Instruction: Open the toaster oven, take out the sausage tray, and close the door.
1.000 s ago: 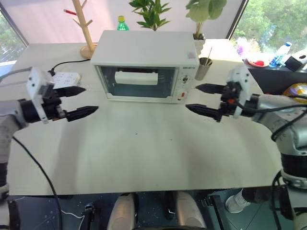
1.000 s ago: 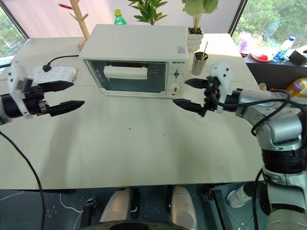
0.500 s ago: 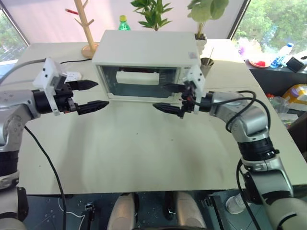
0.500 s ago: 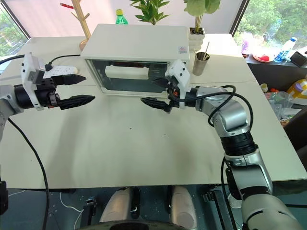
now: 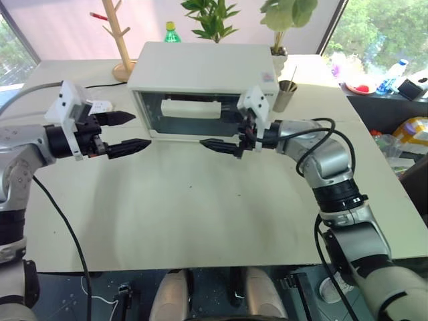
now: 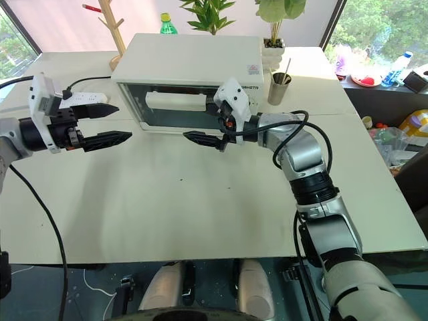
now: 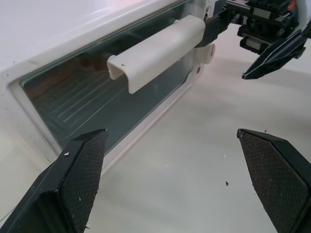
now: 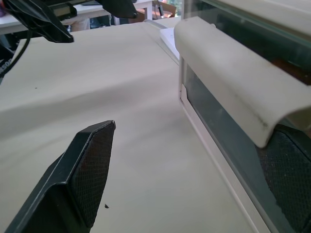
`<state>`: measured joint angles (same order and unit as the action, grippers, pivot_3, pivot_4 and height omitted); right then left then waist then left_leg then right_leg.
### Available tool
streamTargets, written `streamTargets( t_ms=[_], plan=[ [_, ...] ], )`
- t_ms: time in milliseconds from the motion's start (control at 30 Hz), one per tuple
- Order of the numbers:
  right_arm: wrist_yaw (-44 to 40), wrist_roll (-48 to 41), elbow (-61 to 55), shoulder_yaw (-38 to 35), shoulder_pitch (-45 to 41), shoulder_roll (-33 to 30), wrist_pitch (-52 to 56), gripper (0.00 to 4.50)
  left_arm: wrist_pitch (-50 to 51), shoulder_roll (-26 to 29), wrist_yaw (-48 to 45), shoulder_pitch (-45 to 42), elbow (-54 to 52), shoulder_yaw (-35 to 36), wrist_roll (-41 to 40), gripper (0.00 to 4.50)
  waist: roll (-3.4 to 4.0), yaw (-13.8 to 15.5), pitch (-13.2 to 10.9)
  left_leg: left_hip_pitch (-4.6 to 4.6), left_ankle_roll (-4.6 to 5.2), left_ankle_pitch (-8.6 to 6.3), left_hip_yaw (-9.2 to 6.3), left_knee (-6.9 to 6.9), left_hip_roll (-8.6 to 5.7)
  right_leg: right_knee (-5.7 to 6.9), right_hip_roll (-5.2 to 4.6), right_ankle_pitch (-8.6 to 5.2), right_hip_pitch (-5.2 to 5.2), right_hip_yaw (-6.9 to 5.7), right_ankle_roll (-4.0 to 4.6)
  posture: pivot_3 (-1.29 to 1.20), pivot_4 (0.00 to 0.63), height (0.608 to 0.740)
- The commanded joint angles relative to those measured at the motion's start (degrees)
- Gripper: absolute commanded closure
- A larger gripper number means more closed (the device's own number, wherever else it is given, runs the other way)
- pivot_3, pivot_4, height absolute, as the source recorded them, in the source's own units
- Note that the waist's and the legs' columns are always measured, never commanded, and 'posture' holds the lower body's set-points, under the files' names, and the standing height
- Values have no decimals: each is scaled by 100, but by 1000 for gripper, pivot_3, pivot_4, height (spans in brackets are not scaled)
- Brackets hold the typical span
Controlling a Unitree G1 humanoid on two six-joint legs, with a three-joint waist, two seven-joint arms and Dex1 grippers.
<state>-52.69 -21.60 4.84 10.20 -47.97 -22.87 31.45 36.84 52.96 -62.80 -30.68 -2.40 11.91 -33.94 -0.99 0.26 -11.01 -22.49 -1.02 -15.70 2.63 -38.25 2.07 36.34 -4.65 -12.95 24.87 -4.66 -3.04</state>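
The white toaster oven (image 5: pixel 200 73) stands at the back of the table with its glass door (image 5: pixel 194 115) shut. The door's white bar handle (image 8: pixel 228 92) runs across the upper glass. My right gripper (image 5: pixel 217 132) is open and points left along the door front. One finger (image 8: pixel 286 170) sits under the handle's right end, the other finger (image 8: pixel 77 179) hangs over the table. My left gripper (image 5: pixel 137 130) is open and empty, hovering left of the oven and facing the door. The sausage tray is hidden behind the glass.
A white power strip (image 5: pixel 97 105) with a black cable lies left of the oven. A metal cup (image 5: pixel 285 93) stands at its right corner. A wooden rack (image 5: pixel 120 40), a green bottle (image 5: pixel 172 32) and potted plants (image 5: pixel 210 17) stand behind.
My right gripper has swept left across the oven front, from beside the knob panel to the handle's right end. The left gripper has hardly moved.
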Motion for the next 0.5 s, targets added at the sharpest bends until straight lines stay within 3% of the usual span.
streamTargets(
  t_ms=[33,200,233,300,500],
  plan=[
    [-69,-298,-797,-146,103,23,160,30,-65,26,-1,-318,76,31,1,0,-1,3,0,0,0,0,-2,0,0,0,1,0,0,-1,0,0,150,717],
    [38,-397,-1344,-128,468,13,441,30,-63,-175,-13,-750,437,-79,-4,0,0,-14,0,-1,0,0,-1,1,-1,0,0,0,0,0,0,0,150,717],
    [60,-427,-1475,-112,579,11,504,5,-52,-233,-44,-871,523,-117,-21,247,-1,-9,0,-1,0,0,0,1,-1,0,0,0,0,-1,0,0,150,717],
    [86,-482,-1751,-71,822,0,606,0,-80,-331,-124,-1130,728,-236,10,837,-2,-2,0,-1,0,0,-2,1,-1,1,2,0,0,-1,0,0,150,717],
    [247,-615,-2194,-66,1194,59,859,0,-774,-462,-426,-1643,1472,-775,671,3969,-2,-52,-1,0,0,0,-1,0,-3,3,2,0,0,-1,0,0,150,717]
  ],
)
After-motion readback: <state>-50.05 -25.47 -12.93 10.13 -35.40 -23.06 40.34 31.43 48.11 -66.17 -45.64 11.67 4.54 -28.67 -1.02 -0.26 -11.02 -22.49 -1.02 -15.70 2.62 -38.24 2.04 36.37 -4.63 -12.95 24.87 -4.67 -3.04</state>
